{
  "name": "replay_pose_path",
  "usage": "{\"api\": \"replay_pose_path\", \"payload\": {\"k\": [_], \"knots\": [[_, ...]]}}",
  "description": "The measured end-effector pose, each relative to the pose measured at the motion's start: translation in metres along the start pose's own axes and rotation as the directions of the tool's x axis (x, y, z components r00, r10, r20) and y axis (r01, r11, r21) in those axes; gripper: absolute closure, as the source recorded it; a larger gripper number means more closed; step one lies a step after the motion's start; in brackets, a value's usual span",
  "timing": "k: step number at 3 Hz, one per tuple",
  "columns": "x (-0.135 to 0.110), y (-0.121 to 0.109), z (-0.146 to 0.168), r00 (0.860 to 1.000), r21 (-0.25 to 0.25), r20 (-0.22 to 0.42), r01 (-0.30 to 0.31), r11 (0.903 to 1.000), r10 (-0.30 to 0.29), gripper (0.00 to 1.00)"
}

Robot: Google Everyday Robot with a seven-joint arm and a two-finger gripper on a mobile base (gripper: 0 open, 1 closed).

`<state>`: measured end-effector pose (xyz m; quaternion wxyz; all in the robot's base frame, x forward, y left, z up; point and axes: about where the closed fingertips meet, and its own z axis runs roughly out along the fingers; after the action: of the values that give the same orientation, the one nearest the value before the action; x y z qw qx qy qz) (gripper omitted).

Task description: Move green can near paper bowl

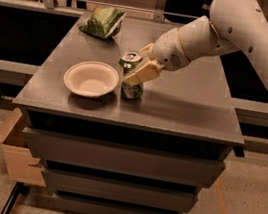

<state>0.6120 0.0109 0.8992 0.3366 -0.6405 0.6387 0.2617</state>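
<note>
The green can [132, 90] stands upright on the dark table [184, 112], just right of the paper bowl [91, 78], almost touching its rim. Its silver top shows. My gripper [135, 75] comes in from the right and is shut on the can's upper half, with a tan finger [143, 71] across its front. The can's bottom looks to be resting on the table top. The bowl is off-white and sits near the table's front left.
A green chip bag [104, 22] lies at the table's back left. An open cardboard box [15, 153] stands on the floor at the lower left. My white arm [247, 31] reaches over the table's right side.
</note>
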Motion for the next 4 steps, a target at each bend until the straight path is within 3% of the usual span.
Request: {"api": "replay_pose_path", "payload": {"k": [1, 2, 4], "knots": [[0.0084, 0.002, 0.003, 1.0, 0.013, 0.003, -0.003, 0.9999, 0.003, 1.0], [0.0074, 0.0024, 0.0053, 1.0, 0.008, 0.004, -0.002, 1.0, 0.002, 0.82], [0.0063, 0.0036, 0.0101, 1.0, -0.001, 0.004, 0.0, 1.0, 0.0, 0.36]]}}
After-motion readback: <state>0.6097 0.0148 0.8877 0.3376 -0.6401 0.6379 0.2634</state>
